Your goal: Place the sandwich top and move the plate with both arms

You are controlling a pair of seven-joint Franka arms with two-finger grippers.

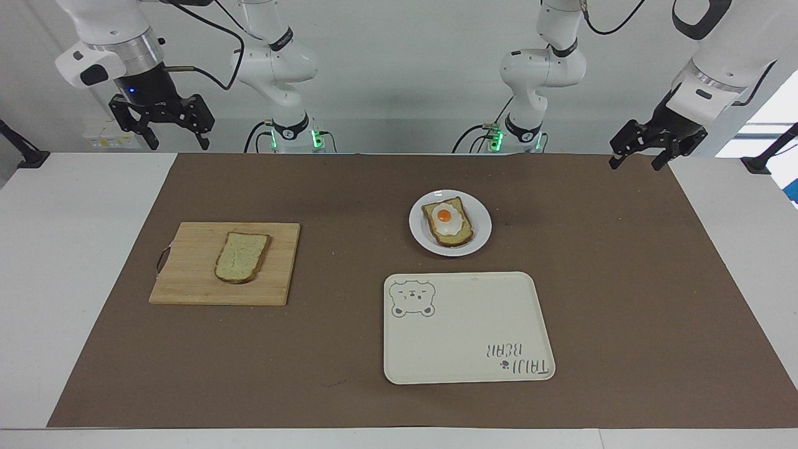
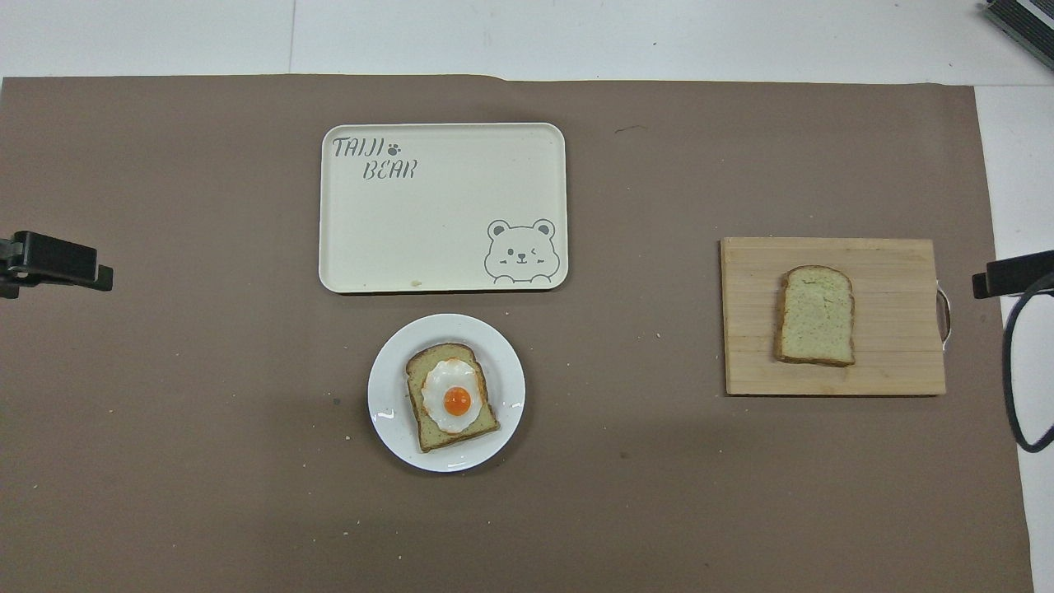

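Note:
The sandwich top (image 1: 242,257) (image 2: 815,315), a plain slice of toast with a dark crust, lies flat on a wooden cutting board (image 1: 187,280) (image 2: 889,371) toward the right arm's end of the table. The white plate (image 1: 480,237) (image 2: 387,395) sits mid-table and carries a bread slice with a fried egg (image 1: 446,221) (image 2: 452,397). My right gripper (image 1: 177,140) (image 2: 1009,276) hangs open and empty in the air at the right arm's end, clear of the board. My left gripper (image 1: 634,163) (image 2: 58,262) hangs open and empty at the left arm's end. Both arms wait.
A cream rectangular bear-print tray (image 1: 467,349) (image 2: 445,247) lies beside the plate, farther from the robots. A brown mat (image 1: 349,206) (image 2: 659,494) covers most of the white table. The board has a metal handle (image 1: 162,259) on its outer end.

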